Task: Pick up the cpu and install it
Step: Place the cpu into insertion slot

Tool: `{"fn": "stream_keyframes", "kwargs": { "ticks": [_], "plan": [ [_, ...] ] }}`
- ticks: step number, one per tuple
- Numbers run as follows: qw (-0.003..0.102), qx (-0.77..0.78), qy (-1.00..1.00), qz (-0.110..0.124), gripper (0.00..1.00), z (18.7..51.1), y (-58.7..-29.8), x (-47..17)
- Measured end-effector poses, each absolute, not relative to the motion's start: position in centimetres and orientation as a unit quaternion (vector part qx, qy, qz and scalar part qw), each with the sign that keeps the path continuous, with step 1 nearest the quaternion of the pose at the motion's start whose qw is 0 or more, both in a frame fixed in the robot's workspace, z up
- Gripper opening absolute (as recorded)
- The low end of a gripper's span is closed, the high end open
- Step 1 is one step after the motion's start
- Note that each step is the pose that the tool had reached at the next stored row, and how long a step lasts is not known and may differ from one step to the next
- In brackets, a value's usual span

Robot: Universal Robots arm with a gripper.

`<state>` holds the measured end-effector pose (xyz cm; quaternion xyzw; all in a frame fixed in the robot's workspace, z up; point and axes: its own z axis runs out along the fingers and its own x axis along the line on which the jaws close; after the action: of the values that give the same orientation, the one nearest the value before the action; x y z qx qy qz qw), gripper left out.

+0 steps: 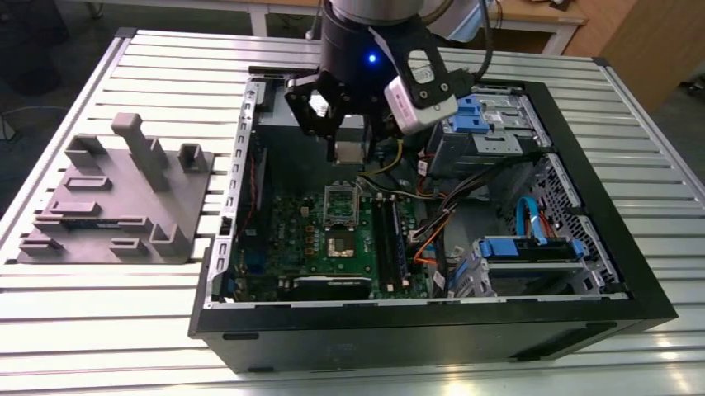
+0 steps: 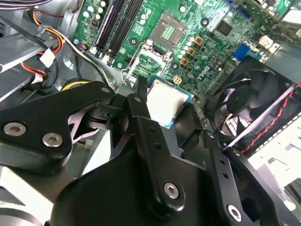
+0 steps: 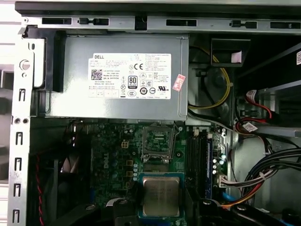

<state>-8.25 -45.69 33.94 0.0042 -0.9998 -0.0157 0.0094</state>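
My tool (image 1: 348,153) pinches the cpu (image 3: 161,196) by two opposite edges over the motherboard (image 3: 117,155). It seems light, stiff and fragile.

i hold the cpu (image 3: 161,193) flat in my gripper (image 3: 161,203), silvery top showing, over the green motherboard (image 3: 113,155). the open socket (image 3: 157,143) lies between the cpu and the grey labelled power supply box (image 3: 117,77).

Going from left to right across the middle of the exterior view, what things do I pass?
Grey moulded fixture block → green motherboard → orange and black cable bundle → blue drive caddy.
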Motion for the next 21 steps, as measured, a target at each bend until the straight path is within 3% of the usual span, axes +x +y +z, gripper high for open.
{"fn": "stream_keyframes", "kwargs": {
  "ticks": [21],
  "plan": [
    [0.010, 0.005, -1.000, -0.016, 0.47, 31.8, -45.7, -8.3]
  ]
}}
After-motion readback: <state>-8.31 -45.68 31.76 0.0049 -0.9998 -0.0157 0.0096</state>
